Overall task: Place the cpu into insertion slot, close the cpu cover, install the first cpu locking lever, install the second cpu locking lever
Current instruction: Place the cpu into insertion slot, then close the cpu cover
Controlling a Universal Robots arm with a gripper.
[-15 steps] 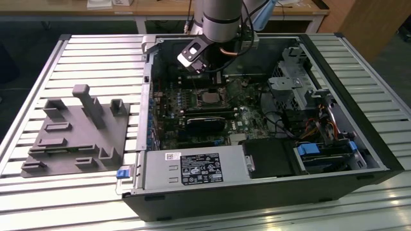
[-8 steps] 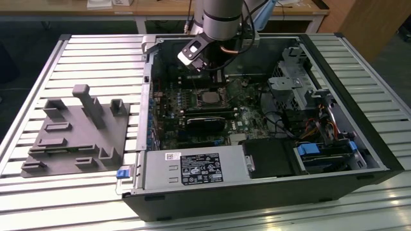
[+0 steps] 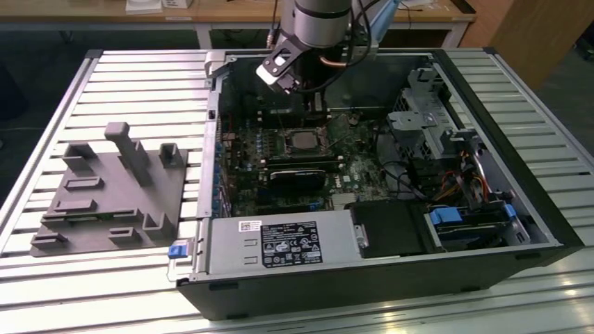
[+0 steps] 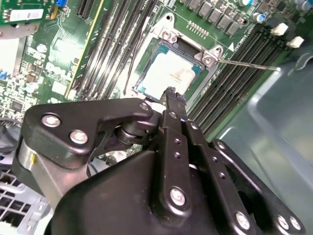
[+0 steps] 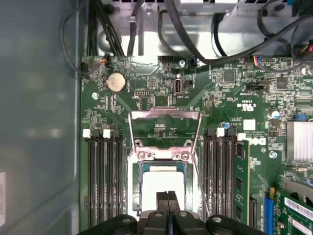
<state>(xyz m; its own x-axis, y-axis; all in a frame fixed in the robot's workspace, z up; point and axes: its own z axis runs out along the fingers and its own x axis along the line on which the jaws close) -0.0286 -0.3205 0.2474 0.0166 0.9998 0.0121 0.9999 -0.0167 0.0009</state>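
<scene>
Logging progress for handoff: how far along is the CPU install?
Done: cpu sits in the socket. In hand: nothing; gripper is shut, tips just over the cpu. Left: cpu cover stands open, and a locking lever sticks out unlatched.

Light from above is bleaching the cpu [image 5: 156, 182] white and glinting off the slatted table [image 3: 83, 278], while the computer case [image 3: 371, 292] is shadowing its own interior.

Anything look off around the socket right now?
Nothing damaged or askew. The cpu lies square in its socket; the cpu cover is swung open off it, and one locking lever sticks out unlatched. The shut claw hangs over the cpu.
</scene>
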